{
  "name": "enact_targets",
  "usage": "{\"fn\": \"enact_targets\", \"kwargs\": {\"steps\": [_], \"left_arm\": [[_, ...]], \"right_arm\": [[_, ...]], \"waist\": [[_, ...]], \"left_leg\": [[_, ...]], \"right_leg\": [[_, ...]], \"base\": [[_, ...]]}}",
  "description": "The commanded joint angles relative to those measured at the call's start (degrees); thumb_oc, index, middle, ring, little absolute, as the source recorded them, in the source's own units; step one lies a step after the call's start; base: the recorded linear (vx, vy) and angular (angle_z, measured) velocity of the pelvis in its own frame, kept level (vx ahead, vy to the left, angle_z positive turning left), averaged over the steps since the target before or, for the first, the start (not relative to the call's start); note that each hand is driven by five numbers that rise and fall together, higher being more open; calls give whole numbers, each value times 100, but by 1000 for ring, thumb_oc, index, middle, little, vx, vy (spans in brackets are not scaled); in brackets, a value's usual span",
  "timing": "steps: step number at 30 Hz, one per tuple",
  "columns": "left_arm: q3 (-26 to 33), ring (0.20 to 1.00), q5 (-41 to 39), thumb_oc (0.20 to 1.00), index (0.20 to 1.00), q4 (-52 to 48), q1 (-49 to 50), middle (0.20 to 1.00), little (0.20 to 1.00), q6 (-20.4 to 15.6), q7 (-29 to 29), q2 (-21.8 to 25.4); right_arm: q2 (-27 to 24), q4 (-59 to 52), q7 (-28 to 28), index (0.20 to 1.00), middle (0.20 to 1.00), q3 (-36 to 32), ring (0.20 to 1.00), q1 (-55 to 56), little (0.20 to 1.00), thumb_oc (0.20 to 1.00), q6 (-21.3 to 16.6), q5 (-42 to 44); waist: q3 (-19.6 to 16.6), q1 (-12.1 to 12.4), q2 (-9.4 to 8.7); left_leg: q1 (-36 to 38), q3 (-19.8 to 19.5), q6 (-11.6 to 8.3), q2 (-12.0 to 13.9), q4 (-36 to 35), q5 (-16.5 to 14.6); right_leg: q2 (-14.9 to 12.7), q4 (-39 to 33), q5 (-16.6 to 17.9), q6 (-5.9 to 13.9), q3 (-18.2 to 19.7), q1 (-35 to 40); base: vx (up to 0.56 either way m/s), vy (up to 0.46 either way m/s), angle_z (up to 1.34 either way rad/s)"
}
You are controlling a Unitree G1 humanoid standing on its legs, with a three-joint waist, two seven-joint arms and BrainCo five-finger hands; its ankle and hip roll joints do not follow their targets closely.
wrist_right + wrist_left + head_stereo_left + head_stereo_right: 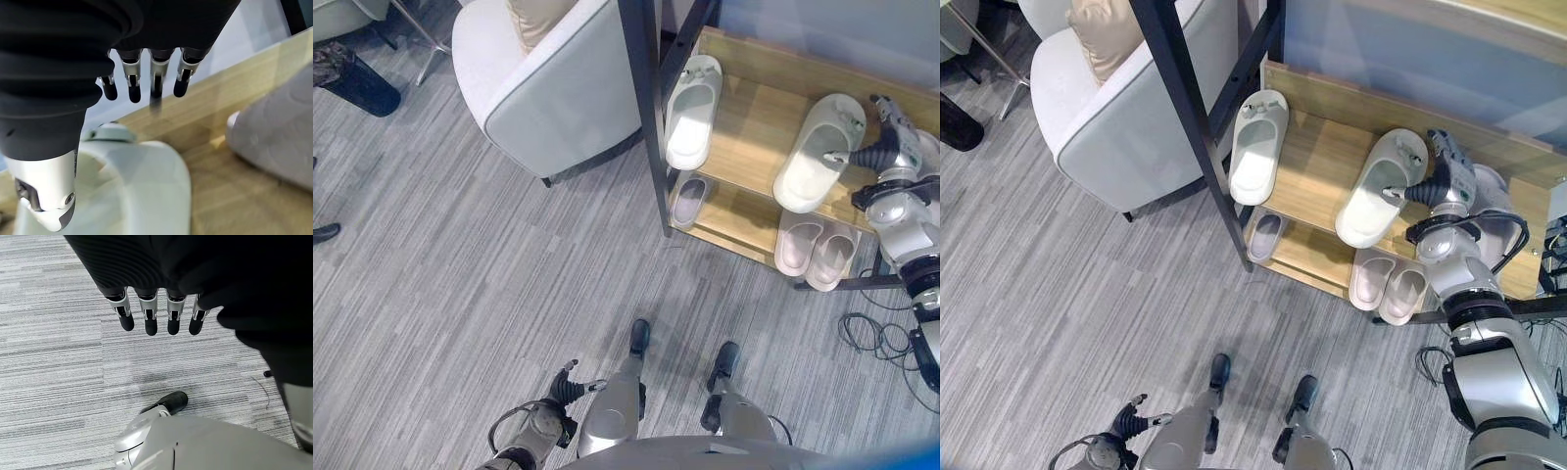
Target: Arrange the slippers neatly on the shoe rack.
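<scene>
**Right hand on a slipper on the rack's top shelf**

Nearest, low on the left, the left hand point(566, 388) hangs over the grey striped carpet point(460, 294), fingers point(150, 318) straight and relaxed, holding nothing.

Farther off on the right stands the wooden shoe rack point(754, 122) with its dark metal frame. On its lower shelf a pair of pale pink slippers point(818, 250) lies side by side at the right, and a single greyish slipper point(689, 200) lies at the left end, well apart from the pair.

On the top shelf lie two white slippers — the left slipper point(692, 110) by the frame post, the right slipper point(819, 152) set at a slant toward the shelf's right end. The right hand point(1442, 179) is at the right slipper's far right edge: its thumb point(46, 193) rests against the slipper's strap, while its fingers point(155, 78) reach out fairly straight past the slipper over the wood, not wrapped round it.

Far left of the rack stands a white armchair point(548, 88) with a beige cushion point(1107, 34) on it.
</scene>
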Motion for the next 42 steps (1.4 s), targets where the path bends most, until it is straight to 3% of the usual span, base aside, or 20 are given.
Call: {"fn": "enact_targets", "kwargs": {"steps": [1, 10, 11, 12, 15, 19, 26, 33, 42], "left_arm": [[-352, 1000, -181, 1000, 1000, 343, -127, 1000, 1000, -64, 73, 39], [-445, 1000, -327, 1000, 1000, 312, -265, 1000, 1000, -104, 69, 108], [-447, 1000, -333, 1000, 1000, 319, -296, 1000, 1000, -101, 68, 121], [-443, 1000, -339, 1000, 1000, 318, -309, 1000, 1000, -98, 63, 133], [-363, 1000, -514, 1000, 1000, 427, -727, 1000, 1000, -29, 24, 129], [-375, 1000, -617, 1000, 1000, 308, -402, 1000, 1000, -79, 63, 180], [-273, 1000, -509, 1000, 1000, 252, -561, 1000, 1000, -51, 52, 168], [-264, 1000, -492, 1000, 1000, 293, -676, 1000, 1000, -57, 48, 143], [-319, 1000, -625, 1000, 1000, 377, -762, 1000, 1000, -64, 66, 225]], "right_arm": [[-225, 92, -175, 1000, 1000, 253, 1000, -370, 1000, 1000, -84, 73], [-72, 577, 62, 1000, 1000, 668, 1000, -733, 1000, 1000, -117, 380], [-31, 656, 95, 454, 454, 746, 454, -770, 454, 454, -113, 374], [15, 648, 124, 200, 200, 788, 200, -785, 200, 200, -106, 378], [107, 439, 115, 200, 200, 814, 200, -975, 200, 200, -53, 414], [-37, 717, -293, 200, 200, 618, 200, -989, 200, 200, 72, 256], [-171, -543, -949, 200, 200, -52, 200, -420, 200, 200, 317, -550], [-66, -1065, -1014, 200, 200, -143, 200, -513, 200, 200, 388, -800], [47, -442, -908, 200, 200, 289, 200, -1204, 200, 200, 402, -441]], "waist": [[-143, 91, -180], [-29, 169, -219], [-14, 183, -234], [-8, 184, -258], [13, 98, -286], [7, 175, -248], [93, 153, -211], [95, 175, -260], [113, 337, -382]], "left_leg": [[-205, -74, -398, -8, 31, -164], [-390, -104, -445, -23, 31, -127], [-409, -121, -446, -23, 31, -130], [-421, -126, -445, -26, 31, -134], [-443, -116, -448, -34, 31, -147], [-519, -178, -422, -80, 31, -130], [-480, -254, -396, -125, 31, -164], [-529, -289, -380, -153, 31, -165], [-666, -388, -398, -224, 31, -153]], "right_leg": [[-282, 42, -534, 594, -37, 527], [-288, 42, -527, 612, -79, 392], [-289, 42, -532, 610, -101, 381], [-287, 42, -531, 612, -106, 375], [-297, 42, -520, 624, -69, 333], [-321, 42, -487, 630, -132, 302], [-372, 42, -476, 637, -193, 386], [-420, 42, -452, 647, -211, 354], [-448, 42, -440, 670, -332, 322]], "base": [[0, 0, 0], [3, 0, 1], [0, 0, 0], [0, 0, 0], [-8, 29, 3], [-21, 35, 8], [-15, 18, 6], [-19, 28, 7], [9, 20, 6]]}}
